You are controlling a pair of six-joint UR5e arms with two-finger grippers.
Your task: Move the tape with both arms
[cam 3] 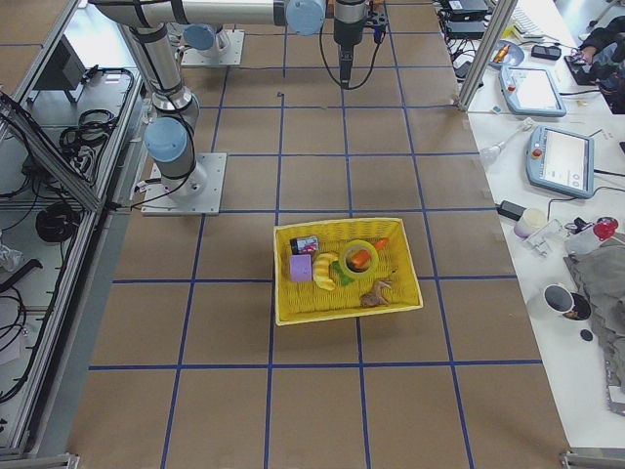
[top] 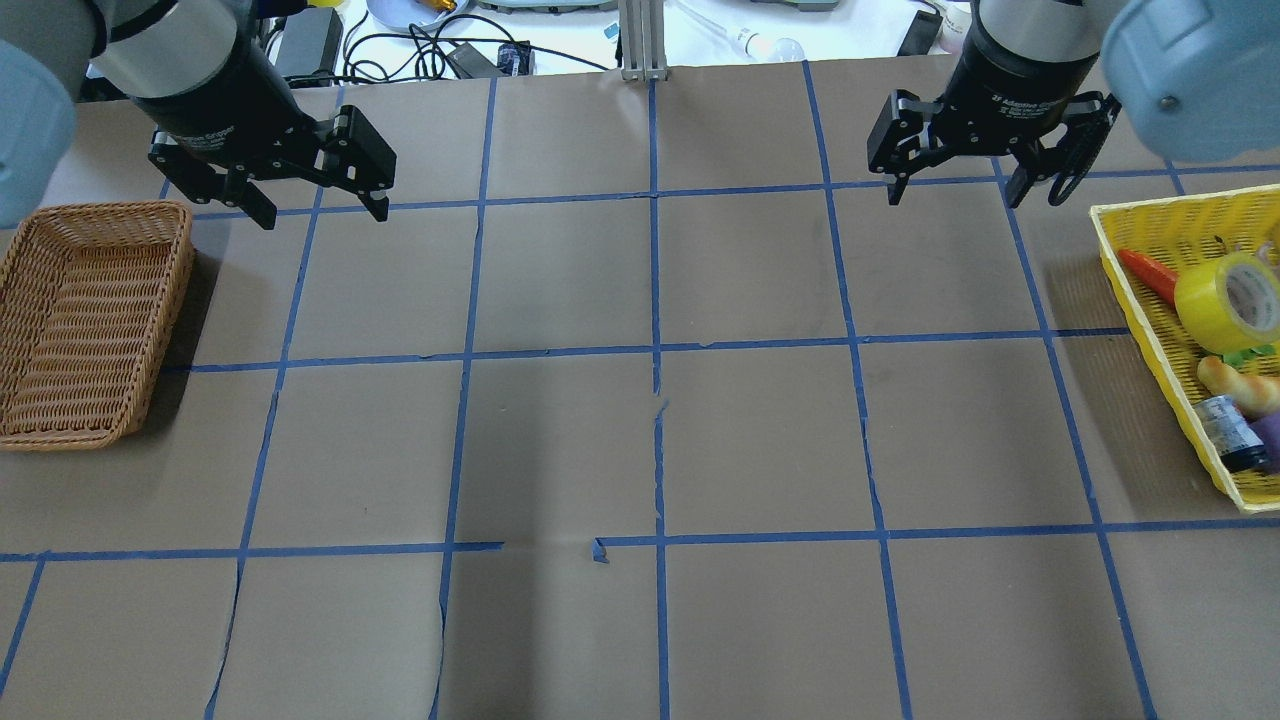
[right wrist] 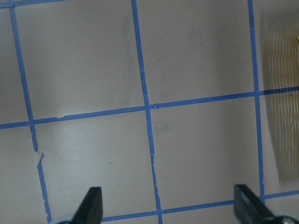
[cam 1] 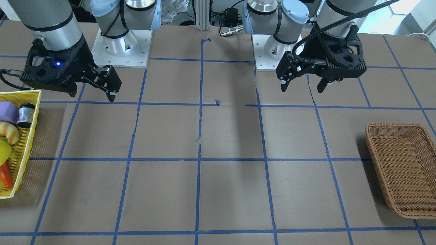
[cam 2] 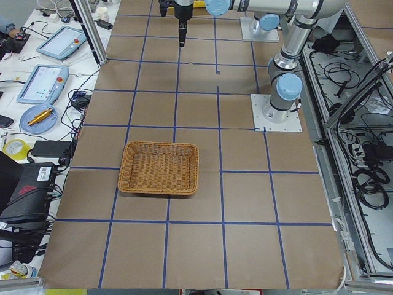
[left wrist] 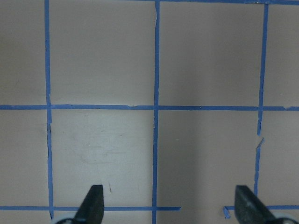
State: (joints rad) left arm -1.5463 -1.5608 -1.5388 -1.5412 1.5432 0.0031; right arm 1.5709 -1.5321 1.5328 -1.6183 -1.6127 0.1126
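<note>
The yellow tape roll (top: 1228, 300) lies in the yellow basket (top: 1140, 312) at the table's right end, among other items; it also shows in the exterior right view (cam 3: 359, 258). My right gripper (top: 954, 201) hangs open and empty above the table, inboard of that basket and toward the far edge. My left gripper (top: 325, 218) is open and empty, above the table just past the wicker basket (top: 100, 207). Both wrist views show spread fingertips over grid-taped table, the right one also a sliver of the yellow basket at its right edge.
The yellow basket (cam 1: 27, 143) also holds an orange-red carrot (top: 1148, 275), a bread roll (top: 1235, 385), a small dark bottle (top: 1228, 432) and a purple block (cam 1: 7, 111). The wicker basket (cam 1: 395, 125) holds nothing. Blue tape lines grid the brown table. Both arm bases stand at the robot's edge.
</note>
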